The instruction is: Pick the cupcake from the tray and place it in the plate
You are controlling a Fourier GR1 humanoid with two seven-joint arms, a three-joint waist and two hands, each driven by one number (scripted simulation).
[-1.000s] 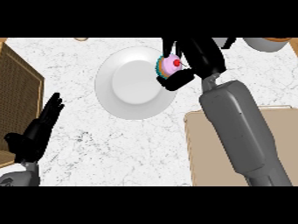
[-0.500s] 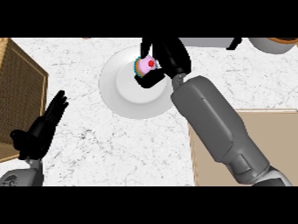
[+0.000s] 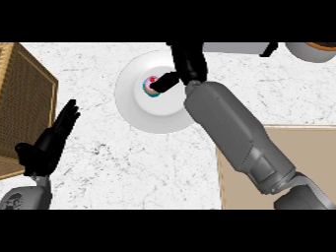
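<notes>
A white plate (image 3: 145, 110) lies on the marble counter, left of centre at the back. The cupcake (image 3: 151, 86), pink-topped with a teal wrapper, is over the plate's upper middle. My right hand (image 3: 187, 66) reaches over the plate's far right side, open, with only its thumb (image 3: 166, 81) still reaching over the cupcake, which it partly hides. I cannot tell whether the cupcake touches the plate. The beige tray (image 3: 301, 147) sits at the lower right, partly under my right forearm. My left hand (image 3: 50, 142) rests open at the lower left, fingers up.
A wicker basket (image 3: 10, 103) fills the left edge beside my left hand. A bowl (image 3: 317, 50) and a grey object (image 3: 236, 47) stand along the back right. Bare marble counter (image 3: 134, 167) lies between plate, tray and left hand.
My right hand has carried the cupcake leftward, from the plate's right rim to over its middle. The left hand has stayed put.
</notes>
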